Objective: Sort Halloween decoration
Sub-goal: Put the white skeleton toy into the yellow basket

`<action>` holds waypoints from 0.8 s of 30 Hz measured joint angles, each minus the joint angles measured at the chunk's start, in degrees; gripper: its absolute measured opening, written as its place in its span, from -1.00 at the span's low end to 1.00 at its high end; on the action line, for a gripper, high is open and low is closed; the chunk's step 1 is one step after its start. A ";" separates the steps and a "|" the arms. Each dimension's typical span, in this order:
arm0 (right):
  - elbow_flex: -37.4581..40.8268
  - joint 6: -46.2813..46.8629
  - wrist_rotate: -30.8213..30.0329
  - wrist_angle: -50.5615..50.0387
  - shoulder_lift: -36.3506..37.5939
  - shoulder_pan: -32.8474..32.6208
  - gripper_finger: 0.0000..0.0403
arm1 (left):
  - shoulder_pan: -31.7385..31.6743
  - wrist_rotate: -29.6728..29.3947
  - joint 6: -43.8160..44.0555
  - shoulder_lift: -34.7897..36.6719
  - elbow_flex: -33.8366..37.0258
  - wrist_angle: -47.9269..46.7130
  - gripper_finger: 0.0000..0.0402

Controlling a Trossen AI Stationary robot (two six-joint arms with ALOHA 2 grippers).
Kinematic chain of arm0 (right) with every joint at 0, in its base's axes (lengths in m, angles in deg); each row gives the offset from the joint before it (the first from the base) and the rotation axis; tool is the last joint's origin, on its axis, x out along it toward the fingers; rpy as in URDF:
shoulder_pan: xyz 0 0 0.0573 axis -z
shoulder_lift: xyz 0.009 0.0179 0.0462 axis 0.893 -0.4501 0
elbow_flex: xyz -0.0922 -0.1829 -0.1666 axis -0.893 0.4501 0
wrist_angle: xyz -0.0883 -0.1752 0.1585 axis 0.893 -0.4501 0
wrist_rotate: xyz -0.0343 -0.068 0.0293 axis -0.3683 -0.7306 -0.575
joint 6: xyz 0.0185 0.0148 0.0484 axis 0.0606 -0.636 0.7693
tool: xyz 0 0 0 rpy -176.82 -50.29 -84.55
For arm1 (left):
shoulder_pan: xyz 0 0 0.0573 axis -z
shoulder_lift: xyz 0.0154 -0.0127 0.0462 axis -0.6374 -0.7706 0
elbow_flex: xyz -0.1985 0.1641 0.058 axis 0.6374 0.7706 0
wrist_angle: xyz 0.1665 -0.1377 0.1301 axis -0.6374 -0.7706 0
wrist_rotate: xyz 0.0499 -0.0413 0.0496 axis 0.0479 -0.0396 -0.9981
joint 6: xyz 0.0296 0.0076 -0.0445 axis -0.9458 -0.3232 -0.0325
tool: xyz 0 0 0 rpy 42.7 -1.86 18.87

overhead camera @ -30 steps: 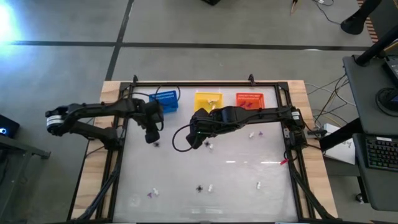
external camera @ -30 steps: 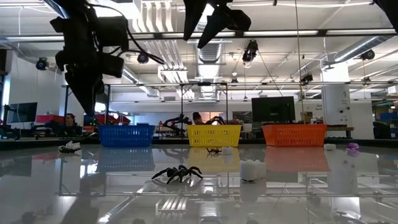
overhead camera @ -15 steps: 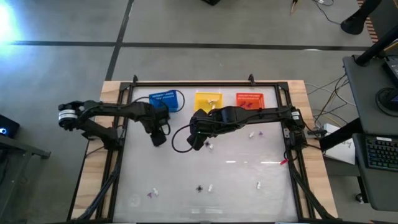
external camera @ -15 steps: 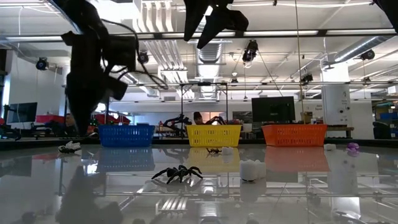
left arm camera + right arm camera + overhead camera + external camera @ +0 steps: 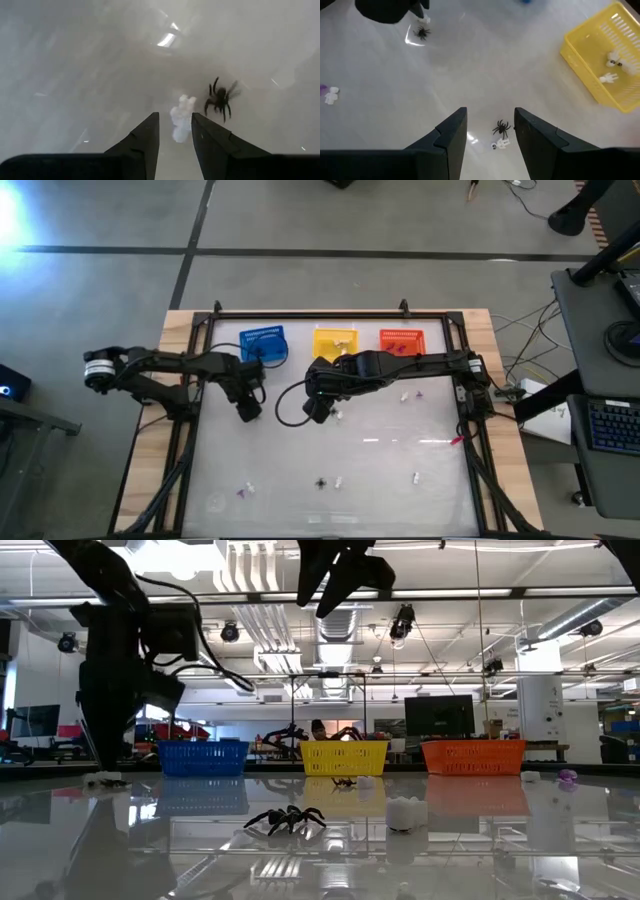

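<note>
Baskets: three along far edge, blue (image 5: pixel 264 344), yellow (image 5: pixel 335 341), orange (image 5: pixel 401 340).

Trinkets: yellow basket holding three whitish pieces (image 5: pixel 611 69); others lying scattered across table (image 5: pixel 400 470), too small for sure count.

Left gripper (image 5: pixel 175 131) sitting low, lower than half a second ago, fingers apart, gripping nothing, whitish piece (image 5: pixel 181 120) between tips, black spider (image 5: pixel 220 99) beside.

Right gripper (image 5: pixel 490 131) hovering open, empty, above spider (image 5: pixel 500 127).
</note>
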 joint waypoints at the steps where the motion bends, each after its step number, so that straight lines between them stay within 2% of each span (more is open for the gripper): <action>1: 0.01 -0.49 0.01 0.00 0.00 0.00 -0.23 | -0.05 0.50 -0.47 0.41 -0.07 -0.33 -0.52; 9: -0.01 -4.40 -0.03 -0.02 0.02 0.00 -0.23 | 0.01 2.20 -0.96 0.81 -1.06 -0.42 -0.52; 18: 0.54 -5.55 -0.03 -0.22 0.02 0.00 -0.23 | 2.18 2.87 -1.44 -2.04 -0.16 -0.43 -0.52; 24: 0.56 -6.97 -0.06 -0.52 0.04 0.00 -0.23 | 3.67 3.16 -1.14 -5.13 0.61 3.19 -0.52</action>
